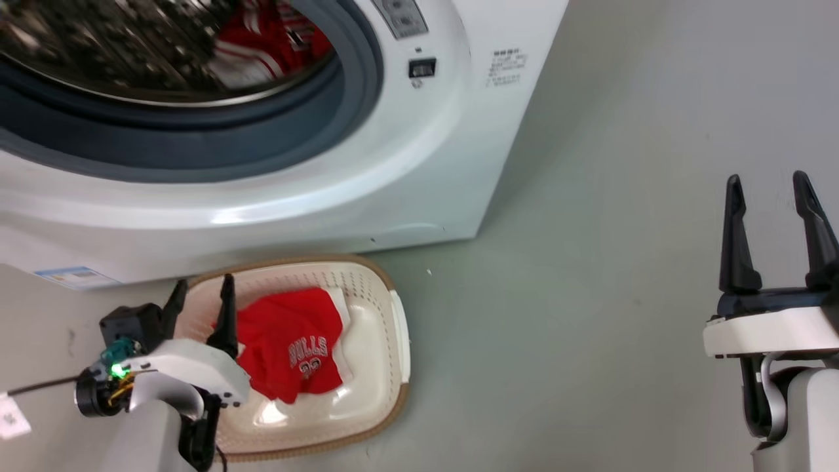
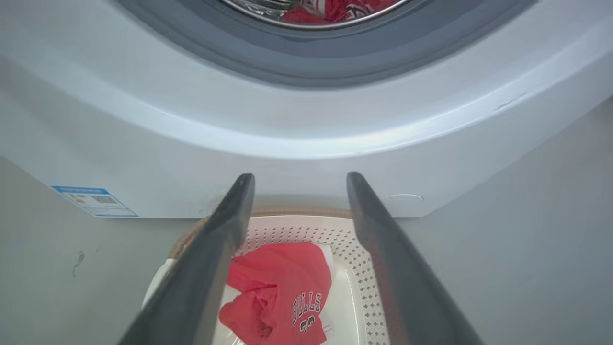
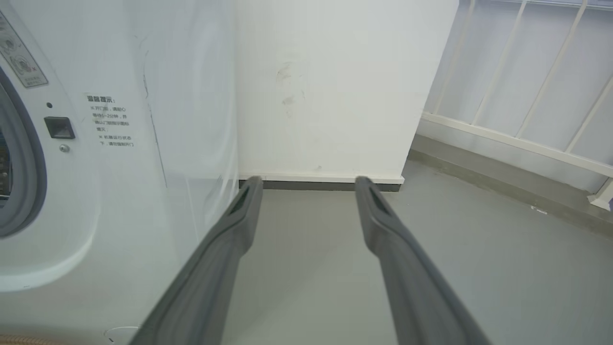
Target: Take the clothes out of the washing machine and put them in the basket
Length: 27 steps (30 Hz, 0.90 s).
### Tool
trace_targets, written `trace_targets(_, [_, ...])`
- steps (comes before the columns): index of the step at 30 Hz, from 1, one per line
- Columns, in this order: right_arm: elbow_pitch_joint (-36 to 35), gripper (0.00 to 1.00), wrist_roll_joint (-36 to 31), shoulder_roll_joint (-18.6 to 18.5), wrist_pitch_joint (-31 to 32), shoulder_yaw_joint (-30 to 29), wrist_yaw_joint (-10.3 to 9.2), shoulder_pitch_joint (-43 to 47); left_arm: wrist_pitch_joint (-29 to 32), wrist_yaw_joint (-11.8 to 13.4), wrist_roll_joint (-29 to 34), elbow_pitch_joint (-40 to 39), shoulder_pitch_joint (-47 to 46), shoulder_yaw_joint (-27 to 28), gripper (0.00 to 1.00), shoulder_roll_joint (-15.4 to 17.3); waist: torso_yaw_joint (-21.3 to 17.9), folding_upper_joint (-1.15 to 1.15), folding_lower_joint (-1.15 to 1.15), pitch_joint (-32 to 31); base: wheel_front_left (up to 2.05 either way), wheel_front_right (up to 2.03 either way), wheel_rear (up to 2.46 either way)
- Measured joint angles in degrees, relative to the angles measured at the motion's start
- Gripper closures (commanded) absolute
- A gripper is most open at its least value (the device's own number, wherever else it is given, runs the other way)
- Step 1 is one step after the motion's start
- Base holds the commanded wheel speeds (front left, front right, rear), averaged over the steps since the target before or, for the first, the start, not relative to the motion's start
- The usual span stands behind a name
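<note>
Item: remaining red striped-trim jersey clothes [image 1: 262, 39], inside large white front-loading washing machine [image 1: 419, 164], up and ahead of my spread, empty left gripper [image 1: 204, 283], nearer than my spread right gripper [image 1: 767, 178].

washing machine [image 1: 419, 170]: cut by top and left edges of head view; porthole seen in part.
drum [image 1: 131, 52]: smeared by blur, perforations not resolvable.
clothes in drum [image 1: 262, 39]: red and white heap, cut by top edge; number of pieces cannot be told.
basket [image 1: 370, 263]: near-left rim and wall hidden behind left pincer [image 1: 204, 280] and its forearm.
jersey [image 1: 288, 341]: crumpled; number under "BULLS" folded, unreadable; left margin behind a finger.
side sticker [image 1: 505, 67]: print too small to read.
blue label [image 1: 75, 276]: too small, partly cut in a blur.
right pincer [image 1: 767, 177]: arm beneath cut by bottom and right edges.
</note>
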Motion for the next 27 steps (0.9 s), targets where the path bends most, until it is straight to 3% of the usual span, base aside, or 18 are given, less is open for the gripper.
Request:
trace_targets(11, [2.4,0.00,0.3,0.0,0.0,0.1,-0.01,3.2,0.0,0.0,6.6,-18.0,12.7,6.0,0.00,-5.6,2.1,0.00,-0.01,-9.3,0.00,0.00,0.00])
trace_targets(16, [2.6,0.00,1.5,0.0,0.0,1.3,-0.01,4.1,0.0,0.0,7.7,-22.4,14.4,6.3,0.00,-5.5,1.0,0.00,-0.01,-10.7,0.00,0.00,0.00])
trace_targets(20, [2.1,0.00,2.3,0.0,0.0,2.2,-0.01,4.1,0.0,0.0,6.8,-24.1,12.7,3.1,0.00,-2.6,-0.1,0.00,0.00,-9.3,0.00,0.00,0.00])
trace_targets(27, [1.0,0.00,4.7,0.0,0.0,3.3,-0.01,3.0,5.2,-0.1,2.5,-24.3,0.8,-2.2,0.00,7.1,-2.8,0.00,0.01,-3.4,0.00,0.00,0.00])
